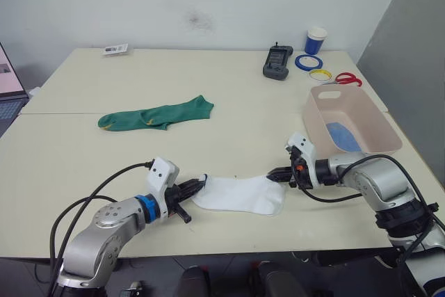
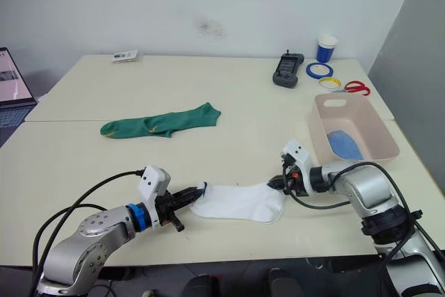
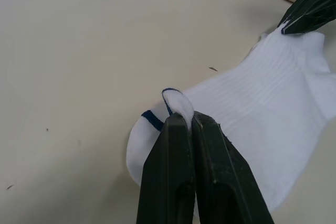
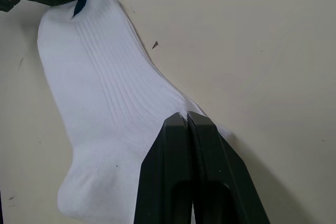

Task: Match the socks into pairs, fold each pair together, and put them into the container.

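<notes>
Both pincers work the white pair [image 1: 240,195] near the front edge of the tabletop [image 1: 229,95]. The left pincer [image 1: 200,184] is clamped on the blue-trimmed cuff, the right pincer [image 1: 273,174] pinched on the toe end, the fabric flat between them. The fold looks to be the step in hand; next, one end must swing over onto the other. Green socks [image 1: 156,115] lie well apart; blue ones [image 1: 342,135] sit inside the bin [image 1: 379,123].
</notes>
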`<state>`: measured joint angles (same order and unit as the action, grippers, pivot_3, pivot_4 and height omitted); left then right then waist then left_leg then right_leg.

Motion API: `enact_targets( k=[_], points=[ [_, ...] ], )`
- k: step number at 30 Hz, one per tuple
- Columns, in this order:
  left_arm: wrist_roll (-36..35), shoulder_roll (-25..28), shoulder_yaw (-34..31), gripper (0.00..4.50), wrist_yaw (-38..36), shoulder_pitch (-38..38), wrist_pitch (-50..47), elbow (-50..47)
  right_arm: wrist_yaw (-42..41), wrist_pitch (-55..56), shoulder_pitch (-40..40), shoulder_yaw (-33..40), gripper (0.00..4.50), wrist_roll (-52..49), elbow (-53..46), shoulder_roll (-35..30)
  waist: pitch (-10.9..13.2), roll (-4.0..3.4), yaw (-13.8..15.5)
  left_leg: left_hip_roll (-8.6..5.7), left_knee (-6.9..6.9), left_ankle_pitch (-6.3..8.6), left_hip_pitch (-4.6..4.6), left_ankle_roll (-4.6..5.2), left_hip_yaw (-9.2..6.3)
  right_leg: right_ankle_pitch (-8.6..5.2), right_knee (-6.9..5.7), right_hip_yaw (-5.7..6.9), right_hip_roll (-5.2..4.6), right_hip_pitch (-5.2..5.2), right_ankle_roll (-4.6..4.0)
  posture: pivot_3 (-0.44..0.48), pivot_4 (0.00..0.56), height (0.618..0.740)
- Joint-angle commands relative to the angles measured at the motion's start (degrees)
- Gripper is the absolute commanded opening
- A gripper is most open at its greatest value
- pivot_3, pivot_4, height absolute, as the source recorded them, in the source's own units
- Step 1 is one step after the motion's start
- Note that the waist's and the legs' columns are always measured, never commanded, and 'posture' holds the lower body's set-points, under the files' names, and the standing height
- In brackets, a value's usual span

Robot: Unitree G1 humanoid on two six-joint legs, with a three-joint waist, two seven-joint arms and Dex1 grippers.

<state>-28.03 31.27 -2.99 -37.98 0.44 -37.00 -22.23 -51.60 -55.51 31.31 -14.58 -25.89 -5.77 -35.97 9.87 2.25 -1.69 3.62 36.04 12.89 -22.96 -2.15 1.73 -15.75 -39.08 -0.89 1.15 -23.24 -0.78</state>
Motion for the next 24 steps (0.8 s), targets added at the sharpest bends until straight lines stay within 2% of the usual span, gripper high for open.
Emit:
enact_targets(
  k=[1, 4, 6, 10, 13, 15, 16, 18, 22, 24],
  points=[
    [-0.22, -0.03, 0.21, 0.00, -0.44, -1.21, 0.73, -0.35, 0.53, 0.86, 0.95, 1.95, 0.45, 0.53, -0.19, -0.40, 0.00, 0.00, 0.01, 0.00, 0.00, 0.00, 0.00, 0.00, 0.00, 0.00, 0.00, 0.00, 0.00, 0.00, 0.00, 0.000, 0.150, 0.740],
    [-1.59, 0.79, -1.12, 0.69, -0.84, -0.86, -0.57, -1.29, 0.40, 0.64, 0.29, 3.48, 1.35, -0.13, -2.10, -1.90, 0.00, 0.00, 0.01, 0.00, 0.00, 0.00, 0.00, 0.00, 0.00, 0.00, 0.00, -0.01, 0.00, 0.00, 0.00, 0.000, 0.150, 0.740],
    [-2.15, 1.74, -3.31, 1.37, -0.46, -0.72, -1.11, -1.37, 0.01, -0.93, -0.03, 5.69, 2.09, -2.09, -4.85, -3.15, 0.01, -0.01, 0.02, 0.00, 0.00, 0.00, -0.01, 0.00, 0.00, 0.00, 0.00, 0.01, 0.00, 0.00, 0.00, 0.000, 0.150, 0.740],
    [-6.13, 4.45, -7.61, 2.59, -1.75, -2.02, -4.51, -1.77, -0.17, 1.24, -2.10, 8.02, 2.12, -3.57, -11.47, -4.06, 0.01, 0.00, -0.09, 0.04, -0.02, 0.00, 0.01, 0.00, -0.03, 0.00, 0.00, 0.02, 0.02, -0.02, 0.00, 0.000, 0.150, 0.740],
    [-3.14, 8.15, -6.87, 2.59, -5.69, -4.08, 0.96, -1.05, -1.42, 9.54, -4.92, 3.96, 2.12, 0.38, -16.56, -4.76, 0.01, 0.00, 0.00, 0.02, -0.04, 0.00, 0.00, 0.00, -0.02, -0.01, 0.02, 0.11, 0.03, -0.01, 0.00, 0.000, 0.150, 0.740],
    [-1.57, 9.69, -4.34, 2.59, -9.82, -5.59, 5.24, -0.52, 0.38, 13.29, -5.89, 2.06, 2.12, 2.10, -17.40, -1.89, 0.01, 0.00, 0.02, 0.02, -0.04, 0.00, 0.00, 0.00, 0.00, -0.01, 0.04, 0.09, 0.03, -0.01, 0.00, 0.000, 0.150, 0.740],
    [-0.77, 10.08, -3.07, 2.61, -11.45, -6.29, 7.03, -0.13, 1.18, 14.60, -6.06, 1.34, 1.94, 2.78, -17.23, -0.51, 0.01, -0.01, -0.01, 0.01, -0.04, 0.00, 0.00, -0.01, 0.01, -0.01, 0.04, 0.07, 0.02, -0.01, 0.00, 0.000, 0.150, 0.740],
    [2.17, 10.53, 1.69, 2.23, -14.73, -7.88, 10.78, 0.59, 2.23, 19.82, -6.38, -2.64, 1.54, 7.13, -16.17, 1.72, 0.02, -0.02, -0.01, -0.01, -0.04, 0.00, 0.02, -0.01, 0.03, -0.01, 0.03, 0.01, 0.00, -0.01, 0.00, 0.000, 0.150, 0.740],
    [7.34, 8.94, 8.56, 1.10, -17.04, -10.43, 16.14, 5.21, 4.85, 25.32, -7.79, -7.15, 0.16, 12.36, -12.61, 6.13, 0.02, -0.02, 0.03, -0.02, -0.04, 0.00, 0.00, -0.01, 0.08, -0.01, 0.06, -0.01, 0.00, -0.01, 0.00, 0.000, 0.150, 0.740],
    [9.50, 7.69, 10.77, 0.44, -16.62, -10.69, 17.75, 8.21, 5.41, 28.25, -9.23, -9.38, 0.00, 15.40, -10.50, 6.72, 0.02, -0.02, 0.05, -0.01, -0.04, 0.00, -0.03, -0.01, 0.10, -0.01, 0.05, 0.03, 0.00, -0.03, 0.00, 0.000, 0.150, 0.740]
  ],
)
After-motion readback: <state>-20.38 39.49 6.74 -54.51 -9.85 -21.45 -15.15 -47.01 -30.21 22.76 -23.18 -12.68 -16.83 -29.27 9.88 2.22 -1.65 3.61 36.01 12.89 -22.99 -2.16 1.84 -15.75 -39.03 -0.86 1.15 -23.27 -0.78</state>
